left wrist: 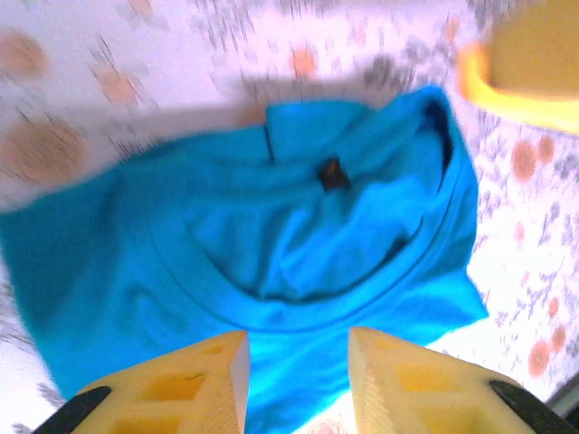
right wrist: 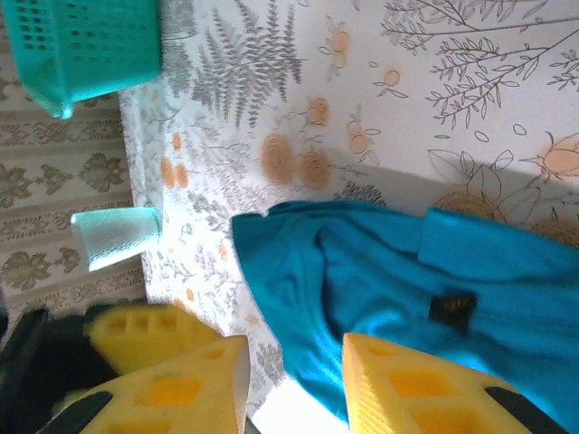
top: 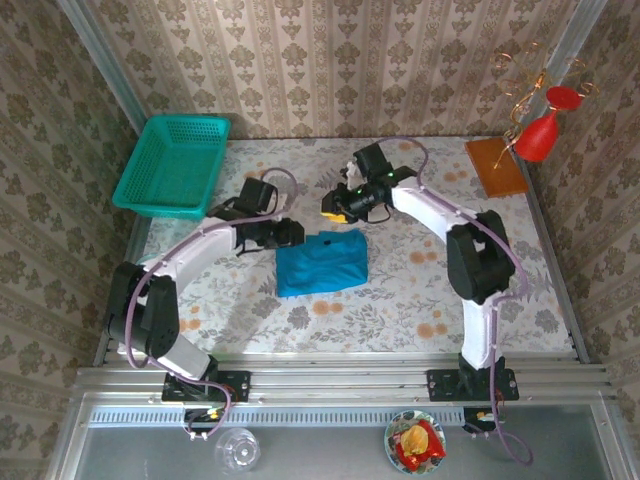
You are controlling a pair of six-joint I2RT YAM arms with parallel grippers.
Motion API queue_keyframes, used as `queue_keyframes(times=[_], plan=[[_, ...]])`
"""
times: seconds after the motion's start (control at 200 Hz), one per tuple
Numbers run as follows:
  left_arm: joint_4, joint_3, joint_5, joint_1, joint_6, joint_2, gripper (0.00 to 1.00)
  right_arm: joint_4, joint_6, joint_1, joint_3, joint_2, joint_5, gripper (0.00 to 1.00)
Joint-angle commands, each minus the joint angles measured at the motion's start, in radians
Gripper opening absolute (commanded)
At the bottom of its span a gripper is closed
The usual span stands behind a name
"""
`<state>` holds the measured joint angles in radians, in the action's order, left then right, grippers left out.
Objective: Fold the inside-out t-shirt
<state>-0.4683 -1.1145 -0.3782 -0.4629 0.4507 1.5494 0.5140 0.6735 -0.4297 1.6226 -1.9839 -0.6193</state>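
Left tool (left wrist: 298, 348): fingers parted, gripping nothing, above the neckline.
Right tool (right wrist: 294, 348): fingers parted, empty, over the cloth's edge.
Inside-out t-shirt (top: 320, 262): lying roughly flat at mid-surface (top: 400, 300), just beside both tools.

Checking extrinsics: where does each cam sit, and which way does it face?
Top external: above, behind the bases, facing down on the table; left arm and right arm show.
Left wrist: on the left arm, facing down at the t-shirt collar; own fingers below.
Right wrist: on the right arm, facing the t-shirt and basket; own fingers below.
Shared: both wrist views catch the dark label.
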Motion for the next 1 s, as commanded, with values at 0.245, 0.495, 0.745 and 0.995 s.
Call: queue_keyframes(times=[0.245,0.495,0.745,0.995], plan=[[0.01,0.023,-0.1,0.093,-0.082,0.064,0.35,0.258,-0.183,0.066,-0.198,0.141,0.234,0.43],[0.03,-0.037,0.002,0.111,-0.075,0.246,0.23,0.168,-0.215,0.089,-0.306,0.101,0.165,0.55],[-0.036,-0.123,0.073,0.118,-0.089,0.413,0.19,0.028,-0.193,0.088,-0.339,0.006,0.019,0.61],[-0.038,-0.122,0.058,0.119,-0.089,0.428,0.19,-0.082,-0.151,0.08,-0.363,-0.032,-0.066,0.59]])
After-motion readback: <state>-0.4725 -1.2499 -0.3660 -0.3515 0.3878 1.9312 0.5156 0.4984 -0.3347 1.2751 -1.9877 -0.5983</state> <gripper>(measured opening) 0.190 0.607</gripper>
